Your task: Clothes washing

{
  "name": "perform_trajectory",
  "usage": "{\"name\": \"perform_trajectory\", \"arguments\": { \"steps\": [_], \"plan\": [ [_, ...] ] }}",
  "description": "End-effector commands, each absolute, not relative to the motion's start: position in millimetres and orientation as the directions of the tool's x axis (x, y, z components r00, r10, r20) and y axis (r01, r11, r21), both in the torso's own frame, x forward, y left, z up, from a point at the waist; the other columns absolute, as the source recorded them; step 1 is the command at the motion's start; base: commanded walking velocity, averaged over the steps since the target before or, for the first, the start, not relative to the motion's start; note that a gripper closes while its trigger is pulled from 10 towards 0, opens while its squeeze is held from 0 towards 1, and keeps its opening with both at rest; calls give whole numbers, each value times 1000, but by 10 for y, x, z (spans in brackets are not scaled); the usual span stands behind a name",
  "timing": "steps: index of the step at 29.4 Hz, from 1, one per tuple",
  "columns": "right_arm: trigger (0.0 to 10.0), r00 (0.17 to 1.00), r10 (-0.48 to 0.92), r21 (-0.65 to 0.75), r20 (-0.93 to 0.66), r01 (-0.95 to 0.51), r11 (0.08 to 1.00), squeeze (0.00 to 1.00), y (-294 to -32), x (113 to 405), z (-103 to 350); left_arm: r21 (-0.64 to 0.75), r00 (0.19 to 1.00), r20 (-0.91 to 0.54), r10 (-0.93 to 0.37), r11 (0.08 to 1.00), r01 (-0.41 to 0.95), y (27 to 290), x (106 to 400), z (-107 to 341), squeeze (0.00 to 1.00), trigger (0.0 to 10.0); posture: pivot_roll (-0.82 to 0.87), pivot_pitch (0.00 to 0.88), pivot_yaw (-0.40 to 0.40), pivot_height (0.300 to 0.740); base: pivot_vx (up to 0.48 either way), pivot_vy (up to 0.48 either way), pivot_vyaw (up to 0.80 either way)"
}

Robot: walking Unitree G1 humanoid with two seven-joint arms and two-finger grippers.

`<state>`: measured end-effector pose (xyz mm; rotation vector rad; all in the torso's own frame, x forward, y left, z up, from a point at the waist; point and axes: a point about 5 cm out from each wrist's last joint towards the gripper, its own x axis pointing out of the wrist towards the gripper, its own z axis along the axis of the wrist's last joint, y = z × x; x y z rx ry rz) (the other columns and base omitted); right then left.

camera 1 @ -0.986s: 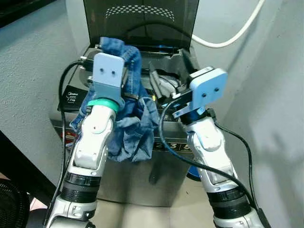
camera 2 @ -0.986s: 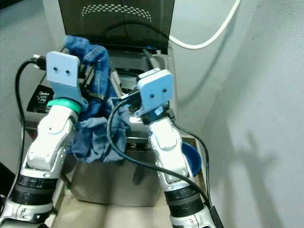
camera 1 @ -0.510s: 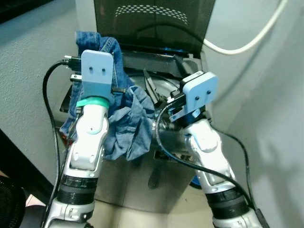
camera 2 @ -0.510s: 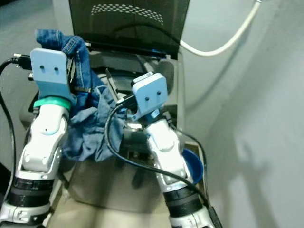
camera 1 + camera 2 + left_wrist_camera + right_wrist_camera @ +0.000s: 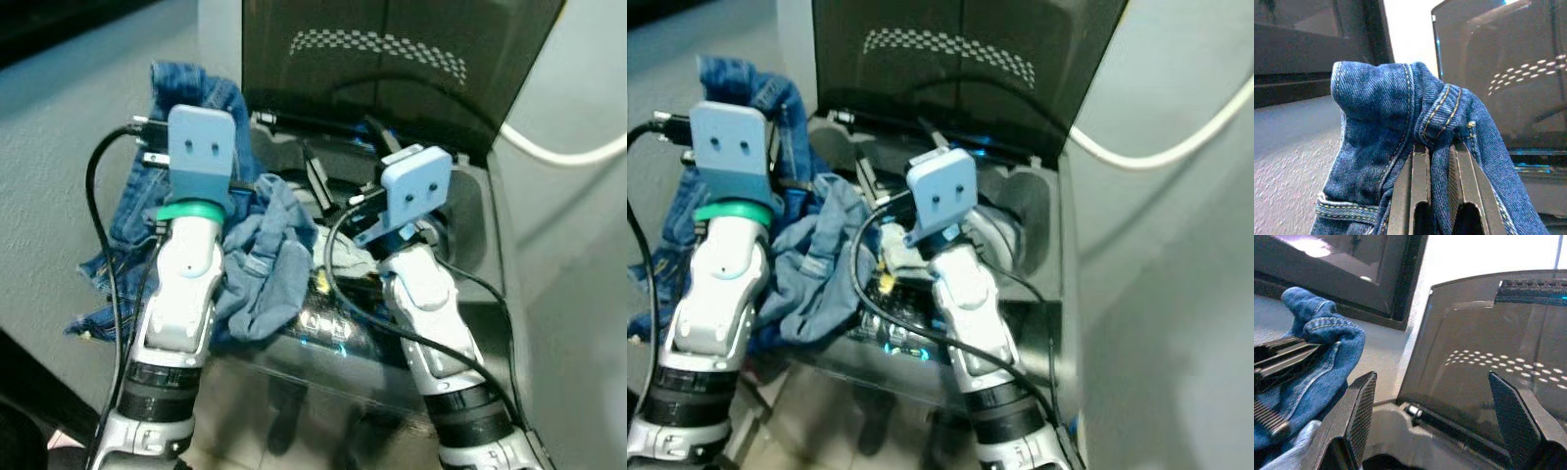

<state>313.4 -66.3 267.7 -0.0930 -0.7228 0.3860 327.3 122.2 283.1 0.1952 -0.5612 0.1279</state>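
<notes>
While left fingers [image 5: 1420,181] clench jeans [image 5: 1400,122] (lid [image 5: 411,69] up) | right fingers [image 5: 1364,404] spread, empty

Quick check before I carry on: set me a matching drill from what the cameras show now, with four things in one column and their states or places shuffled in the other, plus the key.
Things:
1. jeans
2. washing machine lid
3. left gripper
4. right gripper

States or places:
A. fingers spread apart, holding nothing
B. standing raised at the back of the washing machine
C. draped over the washing machine's left front edge
D. fingers shut on denim

Pairs: 1-C, 2-B, 3-D, 4-A
</notes>
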Motion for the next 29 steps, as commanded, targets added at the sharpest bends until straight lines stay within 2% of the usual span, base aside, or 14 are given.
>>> {"name": "perform_trajectory", "arguments": {
  "steps": [1, 8, 12, 14, 16, 18, 19, 20, 22, 23, 25, 27, 29],
  "plan": [
    [10000, 687, 372, -215, 624, -307, 927, 0, -673, 3134, 2651, 155, 824, 566, 34, 977, -147, 1167, 3244, 2883, 0, 10000, 108, 0, 27, 740, 0, 0, 0],
    [10000, 688, 366, -214, 626, -300, 930, 0, -686, 3139, 2648, 166, 814, 572, -98, 986, 3, 1041, 3217, 2928, 0, 10000, 109, 0, 28, 740, 0, 0, 0],
    [10000, 687, 365, -214, 628, -299, 930, 0, -686, 3141, 2651, 159, 807, 576, -131, 986, 46, 1022, 3208, 2957, 0, 10000, 108, 0, 29, 740, 0, 0, 0],
    [10000, 684, 364, -215, 632, -297, 931, 0, -687, 3143, 2664, 146, 788, 585, -190, 981, 128, 999, 3194, 3029, 0, 10000, 110, 0, 29, 740, 0, 0, 0],
    [10000, 684, 364, -215, 632, -297, 931, 0, -687, 3143, 2664, 146, 788, 585, -190, 981, 128, 999, 3194, 3029, 0, 10000, 110, 0, 29, 740, 0, 0, 0],
    [10000, 675, 360, -212, 644, -295, 932, 0, -690, 3135, 2703, 167, 739, 630, -240, 971, 172, 1010, 3179, 3209, 0, 10000, 108, 0, 32, 740, 0, 0, 0],
    [10000, 675, 360, -212, 644, -295, 932, 0, -690, 3135, 2703, 167, 739, 630, -240, 971, 172, 1010, 3179, 3209, 0, 10000, 108, 0, 32, 740, 0, 0, 0],
    [10000, 672, 358, -211, 649, -294, 932, 0, -691, 3133, 2720, 181, 719, 649, -248, 969, 170, 1023, 3175, 3278, 0, 10000, 106, 0, 32, 740, 0, 0, 0],
    [10000, 661, 355, -208, 661, -293, 933, 0, -693, 3126, 2765, 281, 629, 740, -239, 959, 34, 1113, 3168, 3523, 0, 10000, 106, 0, 28, 740, 0, 0, 0],
    [10000, 661, 355, -208, 661, -293, 933, 0, -693, 3126, 2765, 281, 629, 740, -239, 959, 34, 1113, 3168, 3523, 0, 10000, 106, 0, 28, 740, 0, 0, 0],
    [10000, 652, 353, -206, 671, -293, 934, 0, -693, 3120, 2802, 373, 514, 819, -254, 917, -141, 1235, 3156, 3811, 0, 10000, 110, 0, 24, 740, 0, 0, 0],
    [10000, 649, 353, -205, 674, -294, 933, 0, -693, 3117, 2811, 387, 483, 837, -256, 902, -193, 1292, 3157, 3912, 0, 10000, 110, 0, 24, 740, 0, 0, 0],
    [10000, 647, 353, -205, 676, -295, 933, 0, -695, 3116, 2814, 383, 496, 832, -249, 904, -190, 1343, 3189, 3971, 0, 10000, 114, 0, 23, 740, 0, 0, 0]
  ]
}}
